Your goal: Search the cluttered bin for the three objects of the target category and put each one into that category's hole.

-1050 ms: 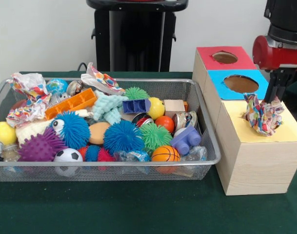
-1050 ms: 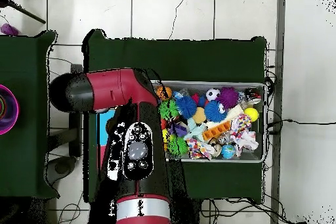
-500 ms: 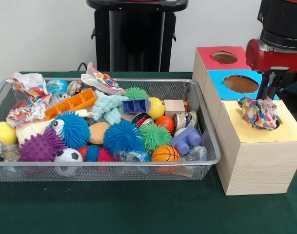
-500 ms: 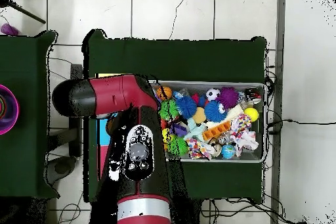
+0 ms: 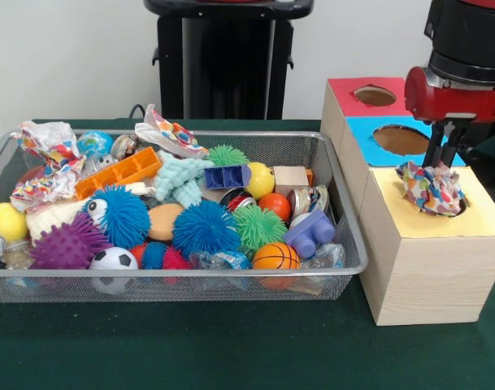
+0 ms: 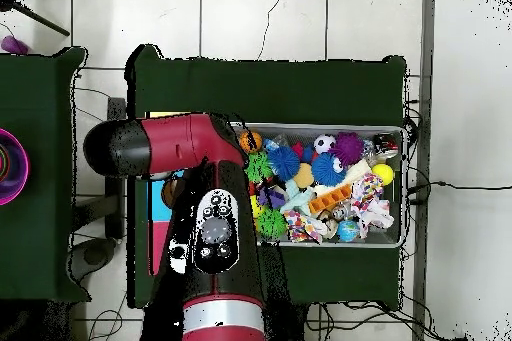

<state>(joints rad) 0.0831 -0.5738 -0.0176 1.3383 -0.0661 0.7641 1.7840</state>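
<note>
The hand [image 5: 443, 159] comes down from the red and black arm [image 5: 461, 75] at the right of the front view, its dark fingers [image 5: 433, 149] reaching to the top of a crumpled wad of dotted paper [image 5: 431, 187]. Whether the fingers grip the wad or have let go of it cannot be told; they stand narrow, close together, right at its upper edge. The wad sits on top of the hole of the yellow-topped box [image 5: 426, 253], mostly above the yellow face.

Behind that box, touching it in a row, are a blue-topped box [image 5: 377, 128] and a red-topped box [image 5: 353, 88], each with a round hole in its top. All three stand on the green surface [image 5: 231, 349].

Just beside the boxes lies the wire mesh bin [image 5: 349, 236], full of clutter. Two more crumpled dotted papers show in it: one [image 5: 45, 162] at the far left end, another [image 5: 170, 134] up against the back wall. Around them lie a blue spiky ball [image 5: 202, 227], a green spiky ball [image 5: 258, 225], a purple spiky ball [image 5: 67, 244], a small basketball [image 5: 275, 256], a small football [image 5: 113, 260], an orange block tray [image 5: 119, 171] and a lilac toy brick [image 5: 310, 231].

In the overhead view the arm [image 6: 200, 227] covers the boxes and the hand, and the bin [image 6: 400, 187] lies beside it.
</note>
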